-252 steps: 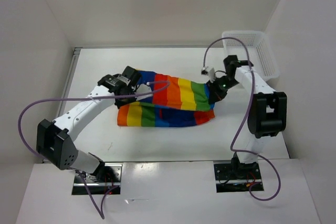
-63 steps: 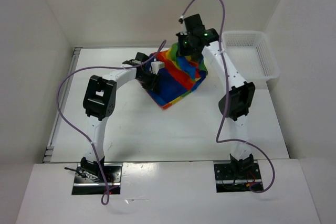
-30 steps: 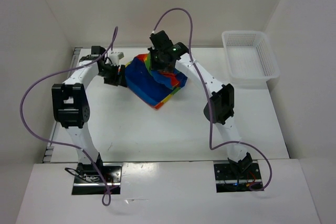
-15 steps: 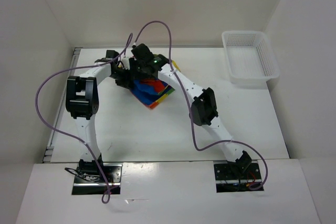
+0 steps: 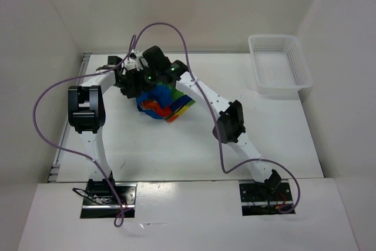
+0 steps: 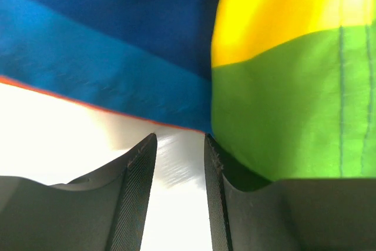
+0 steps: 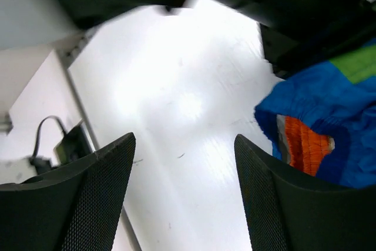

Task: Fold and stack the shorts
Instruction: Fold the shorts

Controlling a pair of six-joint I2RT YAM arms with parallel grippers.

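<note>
Shorts (image 5: 161, 101) bunched on desk (image 5: 176, 145), well left of basket (image 5: 281, 89) | your right tool (image 7: 184, 142) gapes empty (to leave the fold lying, I'd judge) | your left tool (image 6: 180, 139), slightly parted, empty, beside the cloth.

The soft cloth shorts with wide rainbow stripes (image 5: 160, 103) were spread flat across the middle of the desk (image 5: 264, 139) at first. They were then folded over and shifted a little leftward, and now lie just left of the middle. A second ago they made a fairly neat folded diamond; now they are a rumpled heap with orange and red showing through the blue. The right hand (image 7: 183, 145), already open at that time, is still open and its fingers stand wide over bare desk. The left hand (image 6: 179, 139) has opened a little and moved in against the cloth.
</note>
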